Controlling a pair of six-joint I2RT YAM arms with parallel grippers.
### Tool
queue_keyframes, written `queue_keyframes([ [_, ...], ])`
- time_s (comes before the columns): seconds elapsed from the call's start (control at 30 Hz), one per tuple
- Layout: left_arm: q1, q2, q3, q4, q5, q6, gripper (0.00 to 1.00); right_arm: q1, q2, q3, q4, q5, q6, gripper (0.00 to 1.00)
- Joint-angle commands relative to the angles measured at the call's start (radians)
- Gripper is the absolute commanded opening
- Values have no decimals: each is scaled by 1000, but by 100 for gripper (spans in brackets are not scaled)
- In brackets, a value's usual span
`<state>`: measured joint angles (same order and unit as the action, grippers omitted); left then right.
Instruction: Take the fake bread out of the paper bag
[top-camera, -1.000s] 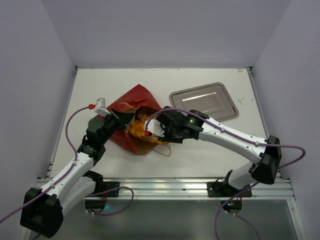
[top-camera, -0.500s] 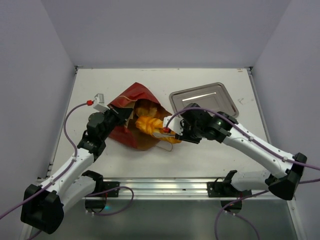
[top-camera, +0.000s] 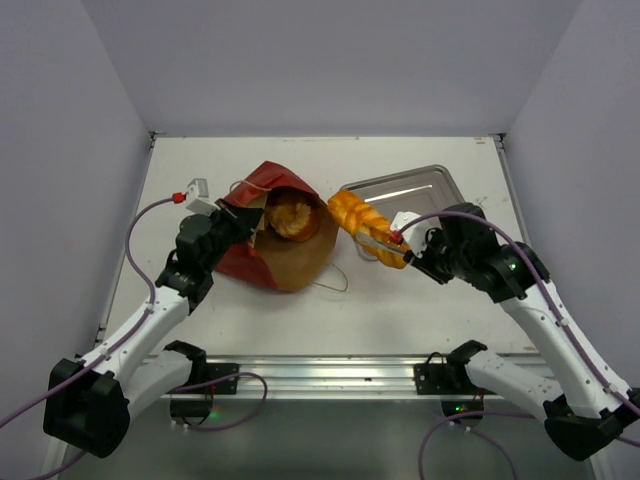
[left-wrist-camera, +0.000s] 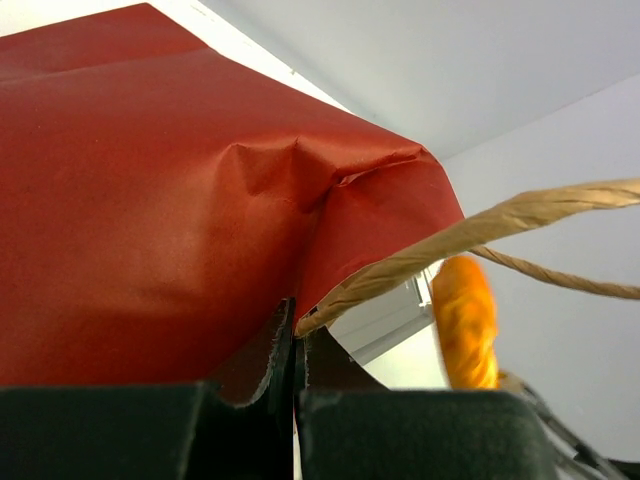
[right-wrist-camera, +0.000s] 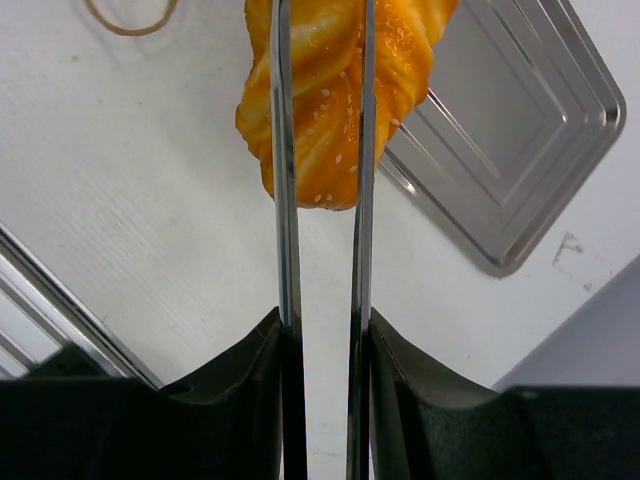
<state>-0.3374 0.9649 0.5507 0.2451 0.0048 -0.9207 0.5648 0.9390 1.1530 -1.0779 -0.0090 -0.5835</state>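
The dark red paper bag (top-camera: 243, 262) lies on its side with its brown mouth facing right. My left gripper (top-camera: 238, 217) is shut on the bag's upper rim, where the string handle (left-wrist-camera: 480, 230) comes out of the jaws (left-wrist-camera: 295, 322). A round golden piece of fake bread (top-camera: 292, 215) shows inside the mouth. My right gripper (top-camera: 383, 240) is shut on a braided, seeded loaf of fake bread (top-camera: 362, 222), held clear of the bag over the tray's left edge. In the right wrist view the long thin fingers (right-wrist-camera: 283, 150) clamp the loaf (right-wrist-camera: 320, 110) from both sides.
A shiny metal tray (top-camera: 435, 205) lies at the back right, also seen in the right wrist view (right-wrist-camera: 510, 130). The bag's second string handle (top-camera: 335, 280) loops onto the table in front of the mouth. White walls close in the table on three sides.
My right gripper has pulled the braided loaf out of the bag and carried it right to the tray's edge. The left gripper raised the bag's rim, opening the mouth wider.
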Motion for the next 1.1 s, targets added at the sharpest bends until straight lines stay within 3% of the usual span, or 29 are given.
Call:
queue_keyframes([
  [0.0, -3, -6, 41, -12, -37, 42, 0, -132, -45, 13, 52, -58, 8, 0],
  [0.2, -3, -22, 34, -4, 30, 69, 0, -359, 36, 14, 157, -109, 39, 0],
  [0.5, -2, -83, 22, -26, 129, 132, 0, -526, 427, 88, 384, 6, 13, 0],
  [0.77, -2, -121, -6, -38, 139, 154, 0, -560, 684, 206, 466, 144, -52, 0],
  [1.07, -2, -144, -17, -50, 143, 163, 0, -600, 805, 255, 461, 167, -73, 1],
])
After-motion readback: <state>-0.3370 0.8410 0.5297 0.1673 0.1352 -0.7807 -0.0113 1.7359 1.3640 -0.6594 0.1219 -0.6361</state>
